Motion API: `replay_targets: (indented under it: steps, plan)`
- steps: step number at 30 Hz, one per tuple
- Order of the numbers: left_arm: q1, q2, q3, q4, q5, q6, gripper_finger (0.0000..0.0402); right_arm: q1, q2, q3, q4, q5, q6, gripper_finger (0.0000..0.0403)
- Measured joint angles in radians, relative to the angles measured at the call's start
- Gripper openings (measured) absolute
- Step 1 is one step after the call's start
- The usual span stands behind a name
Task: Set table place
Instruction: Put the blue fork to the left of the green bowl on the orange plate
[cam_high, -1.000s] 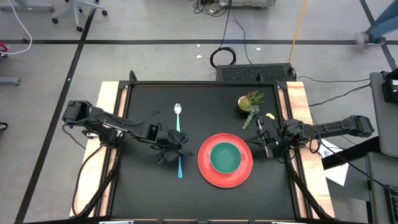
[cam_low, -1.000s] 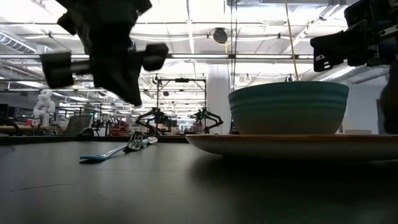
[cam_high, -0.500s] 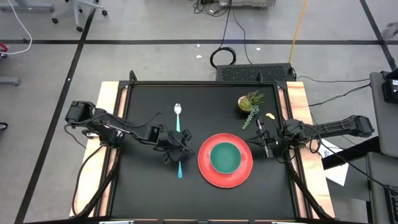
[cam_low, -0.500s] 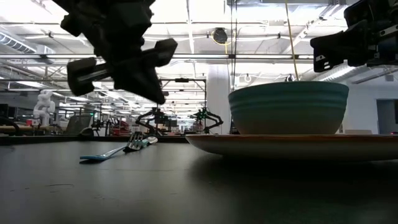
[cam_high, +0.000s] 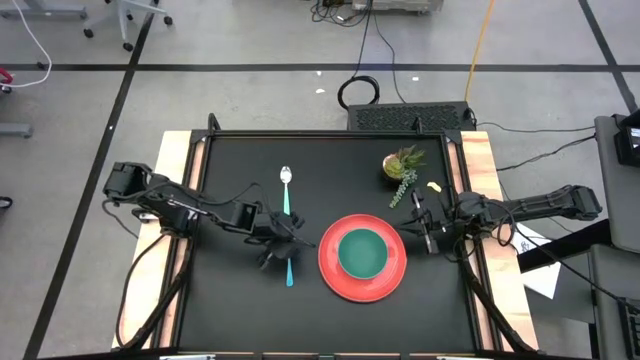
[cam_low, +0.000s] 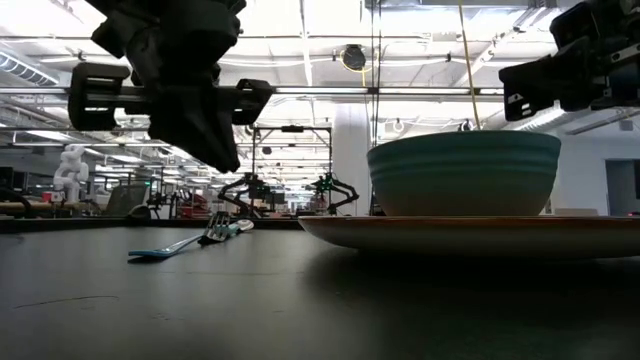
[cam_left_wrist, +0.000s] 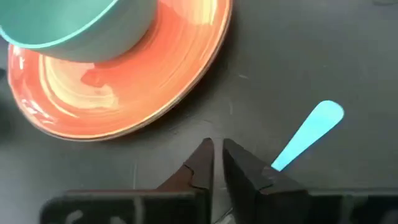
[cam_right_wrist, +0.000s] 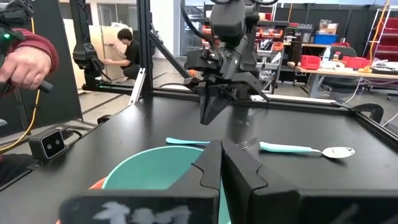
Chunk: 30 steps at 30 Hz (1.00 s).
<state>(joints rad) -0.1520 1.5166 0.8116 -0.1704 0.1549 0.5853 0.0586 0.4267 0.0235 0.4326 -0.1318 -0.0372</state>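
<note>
Since a second ago we have swung the left gripper (cam_high: 283, 243) round above the fork (cam_high: 289, 262); nothing on the table (cam_high: 230, 310) has shifted. We take the red plate (cam_high: 335, 281) as landmark. It lies right of the table's centre, with the teal bowl (cam_high: 362, 251) sitting in its middle. The fork lies just left of the plate, apart from its rim, and the spoon (cam_high: 286, 186) lies in line with it, farther toward the far edge. The left gripper hovers over the fork's middle, above the table; its fingers (cam_left_wrist: 205, 163) stand a narrow slit apart and hold nothing. The right gripper (cam_high: 428, 222) waits just right of the plate, pinched shut and empty, with the small potted plant (cam_high: 402, 165) beyond it.

We judge the step in hand to be grasping the fork. To do it well, we should open wider, line the fingers across the handle, and come down straight.

Room is tight on the plate side, so any sideways slip should go away from the rim. Left of the fork the table is bare to the wood strip (cam_high: 172, 200).
</note>
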Motion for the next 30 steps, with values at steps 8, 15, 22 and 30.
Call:
replay_targets:
  steps: [8,15,22,30]
  plan:
    - [-0.007,0.0,0.0,-0.005,-0.029,0.065,0.0172,0.0,0.0,0.0,0.004,0.0,0.0,0.0]
    - [-0.034,0.0,0.0,-0.031,-0.162,0.221,0.0241,0.0,0.0,0.0,0.003,0.0,0.0,0.0]
    - [-0.053,0.0,0.0,-0.087,-0.218,0.279,0.0244,0.0,0.0,0.0,0.003,0.0,0.0,0.0]
    - [-0.063,0.009,0.0,-0.15,-0.267,0.322,0.0244,0.0,0.0,0.0,0.003,0.0,0.0,0.0]
